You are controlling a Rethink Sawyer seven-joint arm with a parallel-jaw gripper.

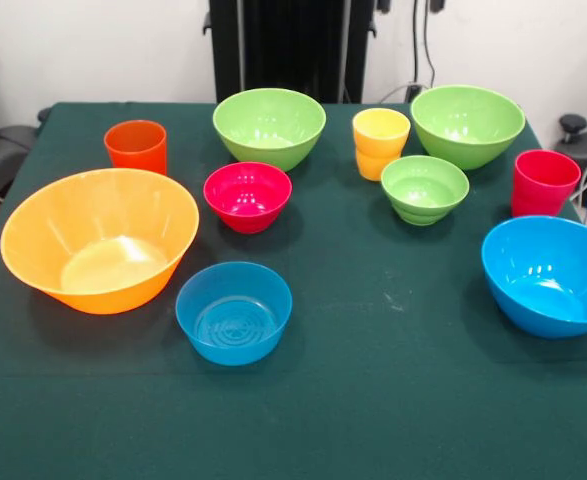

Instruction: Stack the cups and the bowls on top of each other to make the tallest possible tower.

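Ten vessels stand separate and upright on the bench [393,400]: wide orange bowl [100,240] at nine o'clock, big blue bowl [551,275] at three; pincer unseen, state unknowable.

The very wide orange plastic bowl [99,238] looks glossy and slightly translucent; the two big green plastic bowls [269,126] [467,124] are smooth and shiny; the big blue plastic bowl [550,274] carries bright highlights; the small red plastic bowl [247,196], small green plastic bowl [424,189] and small blue plastic bowl [234,312] are equally glossy, the blue one showing moulded rings inside; the orange plastic cup [136,146], ribbed yellow plastic cup [380,143] and red plastic cup [545,183] look smooth; the dark green tablecloth [393,380] is matt fabric, faintly flecked.
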